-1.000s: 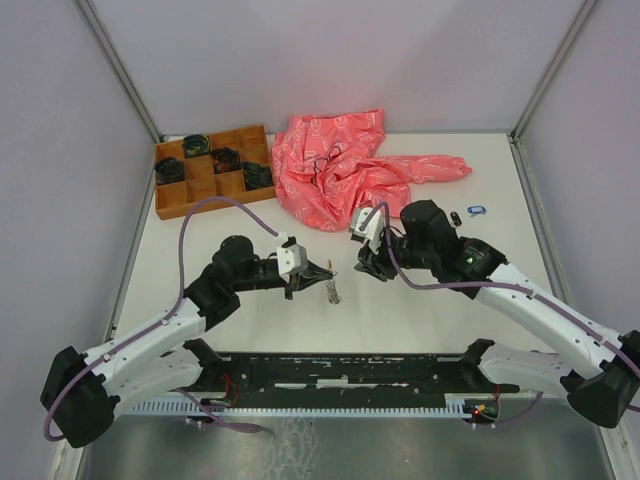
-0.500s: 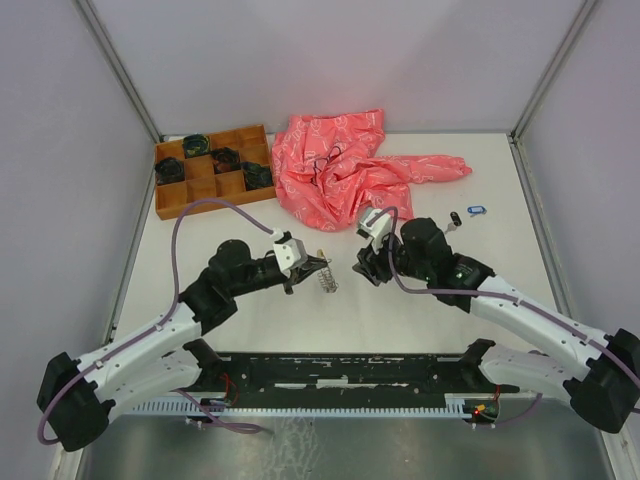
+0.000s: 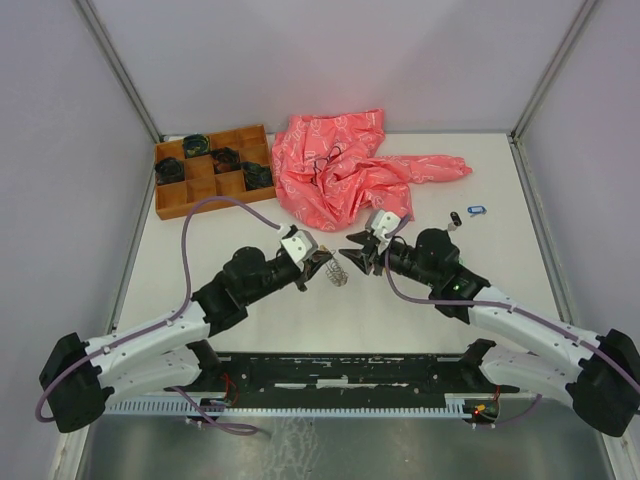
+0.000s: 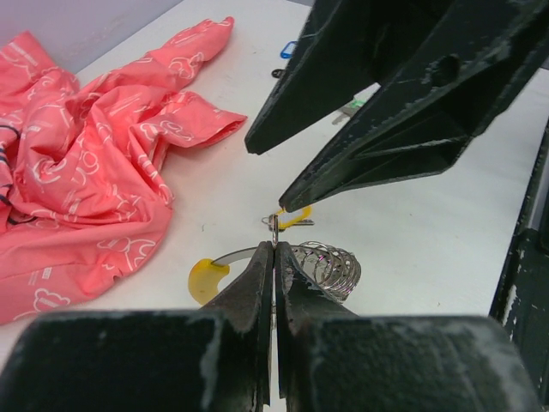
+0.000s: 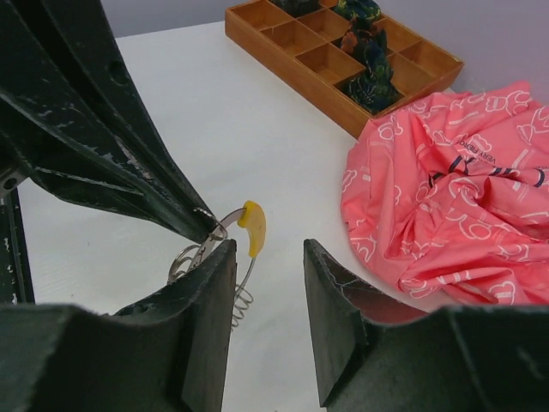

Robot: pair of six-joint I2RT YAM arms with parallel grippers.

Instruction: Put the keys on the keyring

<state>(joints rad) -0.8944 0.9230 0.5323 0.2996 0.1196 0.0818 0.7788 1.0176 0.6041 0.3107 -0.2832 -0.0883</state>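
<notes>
My left gripper (image 3: 322,258) is shut on the keyring (image 3: 338,272), a silvery wire coil with a yellow segment. In the left wrist view the fingertips (image 4: 262,262) pinch its flat band, with the yellow segment (image 4: 206,276) to the left and the coil (image 4: 333,266) to the right. A small silver piece with a yellow bit (image 4: 292,221) sits just past the tips. My right gripper (image 3: 360,250) is open, its jaws facing the ring a short way off. In its wrist view (image 5: 266,257) the yellow segment (image 5: 254,225) lies just ahead. A blue-tagged key (image 3: 476,210) and a black-tagged key (image 3: 455,217) lie at the right.
A crumpled pink cloth (image 3: 340,175) lies just behind both grippers. A wooden divided tray (image 3: 185,205) with dark coiled bundles stands at the back left. Metal frame posts rise at the table's back corners.
My left gripper has moved forward with the keyring. My right gripper has moved left and forward, and its tips now face the ring at close range.
</notes>
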